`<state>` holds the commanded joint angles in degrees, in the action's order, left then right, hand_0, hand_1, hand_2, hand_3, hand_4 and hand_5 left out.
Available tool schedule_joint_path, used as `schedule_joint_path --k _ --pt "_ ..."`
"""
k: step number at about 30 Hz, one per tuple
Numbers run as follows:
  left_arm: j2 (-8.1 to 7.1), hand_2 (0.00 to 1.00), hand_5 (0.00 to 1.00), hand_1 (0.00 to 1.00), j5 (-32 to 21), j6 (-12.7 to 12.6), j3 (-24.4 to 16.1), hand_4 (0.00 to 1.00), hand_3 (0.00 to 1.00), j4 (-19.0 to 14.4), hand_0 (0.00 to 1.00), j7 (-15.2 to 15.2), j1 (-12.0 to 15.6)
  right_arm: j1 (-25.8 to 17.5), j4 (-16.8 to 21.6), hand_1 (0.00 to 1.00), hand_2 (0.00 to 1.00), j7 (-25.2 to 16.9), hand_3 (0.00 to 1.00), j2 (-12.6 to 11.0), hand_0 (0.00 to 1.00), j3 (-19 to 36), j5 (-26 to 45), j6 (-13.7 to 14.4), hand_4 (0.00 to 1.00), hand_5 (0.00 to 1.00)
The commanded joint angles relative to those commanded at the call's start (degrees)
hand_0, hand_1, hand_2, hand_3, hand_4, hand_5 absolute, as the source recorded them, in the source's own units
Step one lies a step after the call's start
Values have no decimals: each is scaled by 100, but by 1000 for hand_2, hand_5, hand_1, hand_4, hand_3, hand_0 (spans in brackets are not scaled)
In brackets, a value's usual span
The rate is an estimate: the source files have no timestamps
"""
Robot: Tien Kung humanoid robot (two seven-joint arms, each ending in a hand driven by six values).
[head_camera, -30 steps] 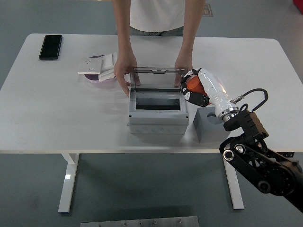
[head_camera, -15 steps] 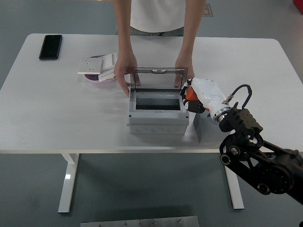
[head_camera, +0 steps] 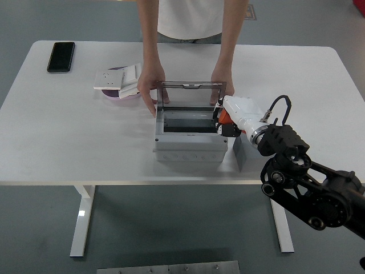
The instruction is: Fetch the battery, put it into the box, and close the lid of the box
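Since the right robot hand (head_camera: 223,121) is curled around the orange battery (head_camera: 226,116) at the right rim of the grey box (head_camera: 188,142), you have the open cavity just to the hand's left and slightly below. The battery's long axis is hidden by the fingers. A person's hands (head_camera: 149,90) steady the raised clear lid (head_camera: 189,93) beyond it. Only the right arm is in view.

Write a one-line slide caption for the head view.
Right hand carries an orange battery to the open box a person's hands steady.
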<state>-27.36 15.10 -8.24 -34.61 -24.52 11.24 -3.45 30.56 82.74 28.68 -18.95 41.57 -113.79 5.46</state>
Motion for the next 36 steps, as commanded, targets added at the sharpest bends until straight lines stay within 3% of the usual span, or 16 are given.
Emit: schedule_joint_path --k 20,29,36 --pt "-7 601 2 741 45 3 -21 385 550 8 611 10 -40 505 182 235 281 -117 321 -153 223 -681 92 -63 273 36" --pt "-23 601 2 741 77 5 -36 386 549 5 612 29 -51 684 152 237 281 -145 324 -72 220 -744 160 -49 307 68" --pt "-18 601 2 741 91 10 -38 387 549 2 612 40 -52 738 -169 236 281 -186 324 167 220 -659 222 50 313 71"
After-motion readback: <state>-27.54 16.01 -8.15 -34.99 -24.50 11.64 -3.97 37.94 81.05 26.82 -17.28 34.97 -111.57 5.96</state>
